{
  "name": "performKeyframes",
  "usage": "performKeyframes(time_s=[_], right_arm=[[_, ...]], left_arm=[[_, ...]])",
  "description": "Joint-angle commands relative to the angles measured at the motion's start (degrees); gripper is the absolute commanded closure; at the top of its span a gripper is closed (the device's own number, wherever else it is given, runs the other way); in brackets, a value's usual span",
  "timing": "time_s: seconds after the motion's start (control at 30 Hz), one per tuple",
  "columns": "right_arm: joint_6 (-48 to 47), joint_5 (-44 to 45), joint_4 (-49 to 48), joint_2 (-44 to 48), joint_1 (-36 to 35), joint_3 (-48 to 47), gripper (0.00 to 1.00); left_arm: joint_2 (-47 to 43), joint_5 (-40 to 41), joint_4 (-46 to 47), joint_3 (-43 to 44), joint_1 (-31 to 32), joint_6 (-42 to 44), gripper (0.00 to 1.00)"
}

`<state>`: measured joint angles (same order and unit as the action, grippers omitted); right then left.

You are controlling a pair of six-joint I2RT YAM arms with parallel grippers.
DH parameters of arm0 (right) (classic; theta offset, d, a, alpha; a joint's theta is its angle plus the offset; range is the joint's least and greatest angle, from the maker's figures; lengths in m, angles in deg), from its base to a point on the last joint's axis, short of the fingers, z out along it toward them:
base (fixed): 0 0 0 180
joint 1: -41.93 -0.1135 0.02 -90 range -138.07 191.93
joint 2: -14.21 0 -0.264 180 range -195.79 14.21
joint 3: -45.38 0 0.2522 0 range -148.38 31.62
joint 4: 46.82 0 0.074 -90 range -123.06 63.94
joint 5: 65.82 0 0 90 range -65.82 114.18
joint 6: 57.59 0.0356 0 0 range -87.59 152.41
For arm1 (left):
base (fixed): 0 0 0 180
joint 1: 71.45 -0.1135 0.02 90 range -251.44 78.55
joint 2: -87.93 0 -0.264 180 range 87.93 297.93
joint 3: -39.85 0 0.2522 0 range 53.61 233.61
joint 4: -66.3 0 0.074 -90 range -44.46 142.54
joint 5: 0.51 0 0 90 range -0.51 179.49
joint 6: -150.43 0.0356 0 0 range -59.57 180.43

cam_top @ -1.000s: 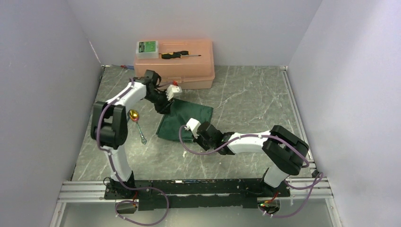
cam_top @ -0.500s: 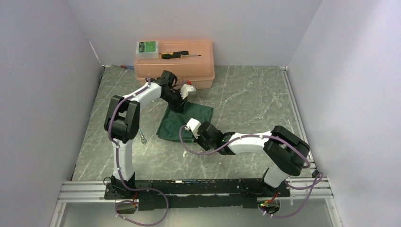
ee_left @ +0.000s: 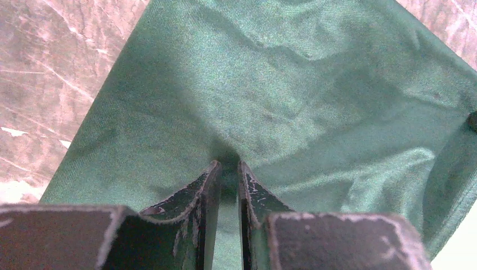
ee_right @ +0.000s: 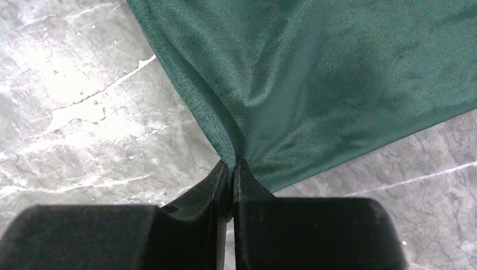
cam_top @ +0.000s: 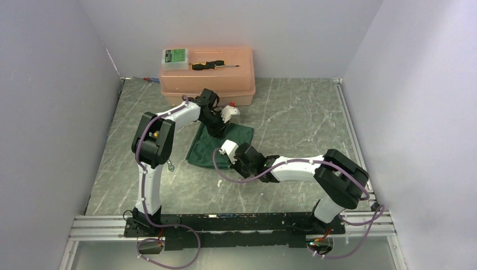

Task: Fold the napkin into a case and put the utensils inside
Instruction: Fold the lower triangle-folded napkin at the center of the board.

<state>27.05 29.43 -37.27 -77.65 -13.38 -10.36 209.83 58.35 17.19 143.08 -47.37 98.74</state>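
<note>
The dark green napkin (cam_top: 203,149) lies rumpled on the marble table, left of middle. My left gripper (cam_top: 218,130) comes down on its far part. In the left wrist view this gripper (ee_left: 228,164) has its jaws nearly together, just over the napkin (ee_left: 292,84). My right gripper (cam_top: 232,167) is at the near edge; in the right wrist view it (ee_right: 230,163) is shut on a corner of the napkin (ee_right: 315,67), which stretches away from it. Of the utensils, the handle end of the gold-headed one (cam_top: 170,165) shows beside the left arm; its head is mostly hidden.
A pink plastic box (cam_top: 225,84) stands at the back against the wall. A small green and white case (cam_top: 175,57) and a black-handled screwdriver (cam_top: 212,65) lie on its lid. Grey walls close in both sides; a rail (cam_top: 236,222) runs along the near edge.
The left arm has swung to the right, carrying its gripper from the napkin's far left corner across the cloth. Its elbow now covers most of the gold-headed utensil. The right arm has hardly moved.
</note>
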Motion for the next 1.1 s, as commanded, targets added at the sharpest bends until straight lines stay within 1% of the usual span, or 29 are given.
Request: performKeyframes(time_s=[0.0, 0.33, 0.63, 0.8, 1.07], right_arm=[[0.3, -3.6, -0.2, 1.1, 2.1, -2.7, 0.97], [2.2, -13.3, -0.8, 2.6, 8.8, -5.0, 0.98], [0.4, -23.6, 3.9, -1.5, 12.9, -10.7, 1.0], [0.4, -25.1, 3.9, -3.1, 15.2, -11.3, 1.0], [2.5, -29.0, 0.2, -6.3, 20.4, -11.9, 1.0]], left_arm=[[0.9, 3.6, 1.0, -0.6, -0.1, 1.5, 0.76], [1.2, 5.3, 0.8, -2.4, 1.4, 4.3, 0.76], [1.8, 5.8, 0.0, -2.2, 2.1, 5.5, 0.76], [2.0, 5.7, -0.9, -1.9, 2.2, 6.7, 0.76], [2.4, 6.4, -1.7, -1.9, 2.7, 9.0, 0.77]])
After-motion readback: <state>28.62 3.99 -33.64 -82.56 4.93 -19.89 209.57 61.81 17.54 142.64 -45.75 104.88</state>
